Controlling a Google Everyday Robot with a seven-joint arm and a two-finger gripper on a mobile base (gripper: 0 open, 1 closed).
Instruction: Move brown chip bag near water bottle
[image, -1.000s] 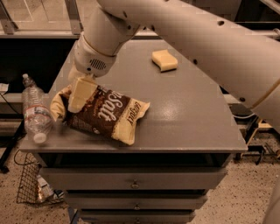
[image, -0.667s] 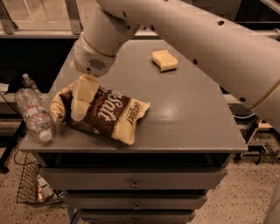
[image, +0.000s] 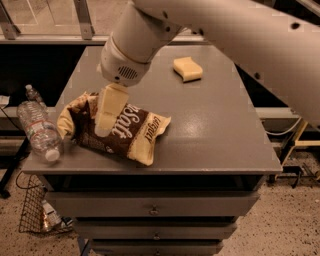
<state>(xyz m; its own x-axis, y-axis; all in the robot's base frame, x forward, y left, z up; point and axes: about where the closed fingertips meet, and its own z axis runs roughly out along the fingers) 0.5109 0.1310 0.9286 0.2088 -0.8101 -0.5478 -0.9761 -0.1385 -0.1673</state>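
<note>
Crinkled brown chip bag (image: 131, 136) lies flat under gripper (image: 107, 114), clear water bottle (image: 36, 128) lying just beside.

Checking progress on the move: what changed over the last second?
The gripper eased slightly lower and rightward in view over the brown chip bag; the water bottle swung its far end slightly left. Bag and sponge stayed put.

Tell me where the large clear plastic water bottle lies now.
In the camera view, the large clear ribbed water bottle lies at the front-left corner of the grey table, just left of the crinkled brown chip bag, over which the gripper hovers.
</note>
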